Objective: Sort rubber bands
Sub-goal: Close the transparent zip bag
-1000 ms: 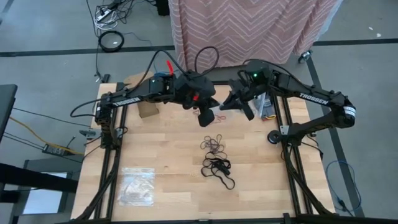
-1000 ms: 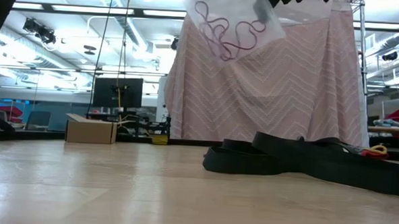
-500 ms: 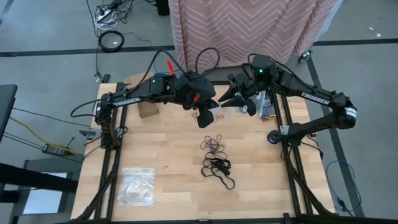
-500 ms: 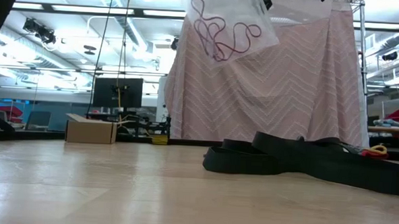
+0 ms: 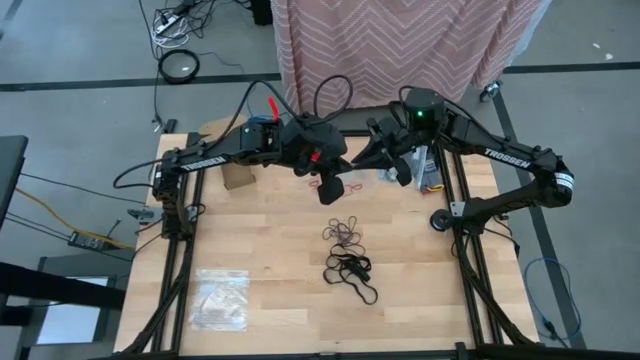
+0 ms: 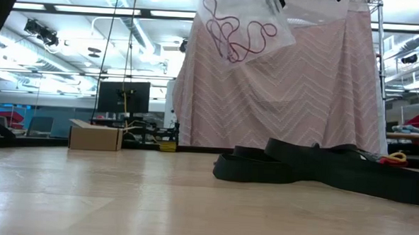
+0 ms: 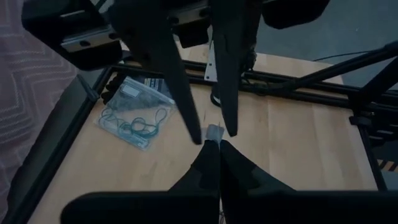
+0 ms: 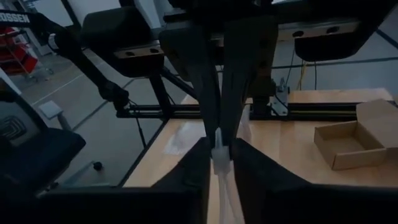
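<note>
We keep the left grip steady on the clear crinkly bag (image 6: 243,23) raised over the desk (image 5: 270,250): the left end effector (image 5: 333,188) is clenched on one edge, the right end effector (image 5: 380,160) slightly open around the other. Thin red rubber bands (image 6: 234,35) coil inside; dark loops (image 5: 348,268) lie below.

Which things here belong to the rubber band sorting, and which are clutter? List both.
Job: raised clear plastic bag of red rubber loops; tan-brown rubber loop pile; black rubber loop pile; clear bag of teal loops.
Lying about: small brown cardboard box; pink chevron cloth.
</note>
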`<state>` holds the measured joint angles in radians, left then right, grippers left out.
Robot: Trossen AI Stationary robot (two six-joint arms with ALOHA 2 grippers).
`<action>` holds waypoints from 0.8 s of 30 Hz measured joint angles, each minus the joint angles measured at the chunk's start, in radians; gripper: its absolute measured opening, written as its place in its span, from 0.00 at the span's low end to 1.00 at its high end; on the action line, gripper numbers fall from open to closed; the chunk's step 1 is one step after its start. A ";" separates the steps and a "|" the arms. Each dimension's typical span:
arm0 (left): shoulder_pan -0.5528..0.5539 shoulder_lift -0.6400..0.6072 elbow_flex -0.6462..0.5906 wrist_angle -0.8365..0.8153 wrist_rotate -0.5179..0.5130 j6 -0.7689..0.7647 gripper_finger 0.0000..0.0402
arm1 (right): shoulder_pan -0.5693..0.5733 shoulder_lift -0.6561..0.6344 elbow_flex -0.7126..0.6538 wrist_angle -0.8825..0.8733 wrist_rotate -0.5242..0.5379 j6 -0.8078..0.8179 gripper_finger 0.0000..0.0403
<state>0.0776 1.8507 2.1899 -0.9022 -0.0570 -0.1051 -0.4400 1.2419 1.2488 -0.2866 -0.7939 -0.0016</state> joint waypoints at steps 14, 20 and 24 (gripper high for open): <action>0.001 0.000 0.000 0.014 -0.004 0.016 0.00 | 0.000 0.000 0.000 -0.029 0.033 0.022 0.04; 0.001 -0.002 0.000 0.009 -0.030 0.021 0.00 | 0.000 0.000 0.003 -0.075 0.042 -0.004 0.01; 0.002 -0.005 0.031 -0.014 -0.049 0.039 0.00 | 0.000 -0.001 0.004 -0.086 0.045 -0.007 0.02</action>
<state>0.0798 1.8452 2.2211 -0.9164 -0.1061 -0.0665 -0.4397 1.2408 1.2527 -0.3727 -0.7490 -0.0089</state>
